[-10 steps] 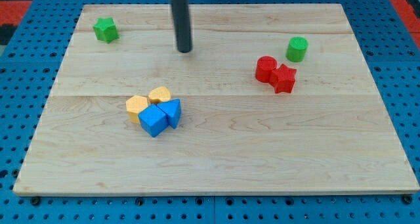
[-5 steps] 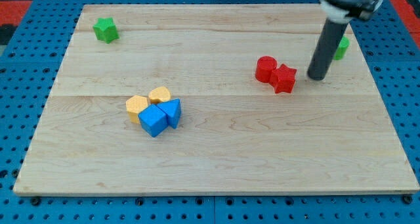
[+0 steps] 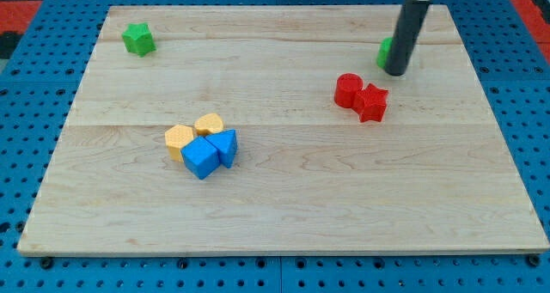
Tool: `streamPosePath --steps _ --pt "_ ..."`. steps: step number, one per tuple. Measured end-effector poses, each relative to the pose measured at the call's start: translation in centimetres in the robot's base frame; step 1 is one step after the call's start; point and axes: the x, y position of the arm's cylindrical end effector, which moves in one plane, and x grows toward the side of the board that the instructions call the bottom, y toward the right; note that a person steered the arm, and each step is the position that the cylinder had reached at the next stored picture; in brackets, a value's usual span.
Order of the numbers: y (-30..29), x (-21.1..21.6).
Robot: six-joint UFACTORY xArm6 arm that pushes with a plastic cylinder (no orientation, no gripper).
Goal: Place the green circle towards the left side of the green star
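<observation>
Green circle (image 3: 385, 51) mostly behind rod (image 3: 406, 33)

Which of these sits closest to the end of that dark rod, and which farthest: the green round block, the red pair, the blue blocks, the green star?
From my tip:
1. Green circle, right beside it, mostly hidden behind the rod.
2. Red blocks, just below-left.
3. Blue blocks, lower centre-left.
4. Green star, top-left corner.

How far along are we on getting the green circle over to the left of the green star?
Done: nothing yet. The green circle sits near the view's top right, the green star at the top left, almost the whole board apart. In hand: my tip is right beside the circle on its right, the rod hiding most of it. Left: the entire push leftward across the board, past the star to its left side.
</observation>
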Motion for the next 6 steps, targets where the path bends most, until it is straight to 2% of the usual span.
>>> streamPosePath --steps 4,6 --pt "-0.5 0.2" --pt "4.5 -3.3"
